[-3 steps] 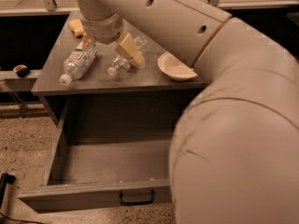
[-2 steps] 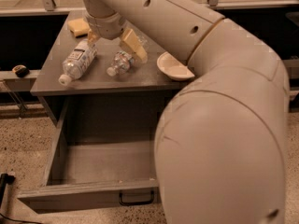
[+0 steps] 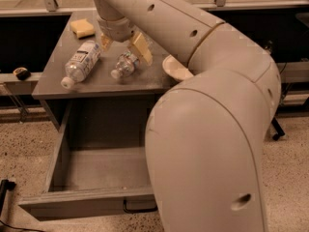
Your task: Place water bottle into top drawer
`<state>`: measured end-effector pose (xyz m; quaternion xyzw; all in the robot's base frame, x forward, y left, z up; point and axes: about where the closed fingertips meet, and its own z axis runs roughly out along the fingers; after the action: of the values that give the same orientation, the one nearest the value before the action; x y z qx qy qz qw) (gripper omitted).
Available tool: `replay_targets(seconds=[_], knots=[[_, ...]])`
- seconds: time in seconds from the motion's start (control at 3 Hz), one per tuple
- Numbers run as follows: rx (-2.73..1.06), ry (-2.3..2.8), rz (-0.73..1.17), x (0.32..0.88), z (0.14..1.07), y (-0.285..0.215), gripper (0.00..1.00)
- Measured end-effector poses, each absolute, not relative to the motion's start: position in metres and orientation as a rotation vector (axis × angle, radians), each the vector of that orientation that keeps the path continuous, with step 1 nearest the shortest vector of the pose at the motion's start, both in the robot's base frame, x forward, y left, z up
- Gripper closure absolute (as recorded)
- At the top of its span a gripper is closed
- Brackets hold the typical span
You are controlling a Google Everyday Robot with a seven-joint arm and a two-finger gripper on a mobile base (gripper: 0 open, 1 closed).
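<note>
The water bottle (image 3: 123,66), small, clear and ribbed with a white cap, lies on its side on the grey cabinet top (image 3: 96,83). My gripper (image 3: 124,53) hangs just above it, open, with a yellowish finger (image 3: 142,49) on its right and the other finger on its left. The top drawer (image 3: 91,170) stands pulled out below the cabinet top and holds nothing. Its black handle (image 3: 139,208) shows at the front panel. My large beige arm hides the drawer's right part.
A fatter clear bottle (image 3: 81,63) with a white-blue label lies left of the water bottle. A yellow sponge (image 3: 81,28) sits at the back left. A white bowl (image 3: 175,70) sits at the right, partly behind my arm. Speckled floor surrounds the cabinet.
My gripper has moved right and down, from over the fatter bottle's end to just above the small water bottle. The bottles have not moved.
</note>
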<state>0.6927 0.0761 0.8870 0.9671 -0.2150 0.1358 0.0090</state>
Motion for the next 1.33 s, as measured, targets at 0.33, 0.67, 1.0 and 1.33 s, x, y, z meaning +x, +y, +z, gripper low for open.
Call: replay_targets(seconds=[0.33, 0.67, 1.0, 1.33], knots=[[3.012, -0.682, 0.355, 0.7, 0.863, 0.067, 0.43], [2.987, -0.717, 0.308, 0.71, 0.844, 0.054, 0.5], [2.983, -0.725, 0.295, 0.712, 0.84, 0.051, 0.51], [3.001, -0.742, 0.254, 0.708, 0.836, 0.054, 0.7]])
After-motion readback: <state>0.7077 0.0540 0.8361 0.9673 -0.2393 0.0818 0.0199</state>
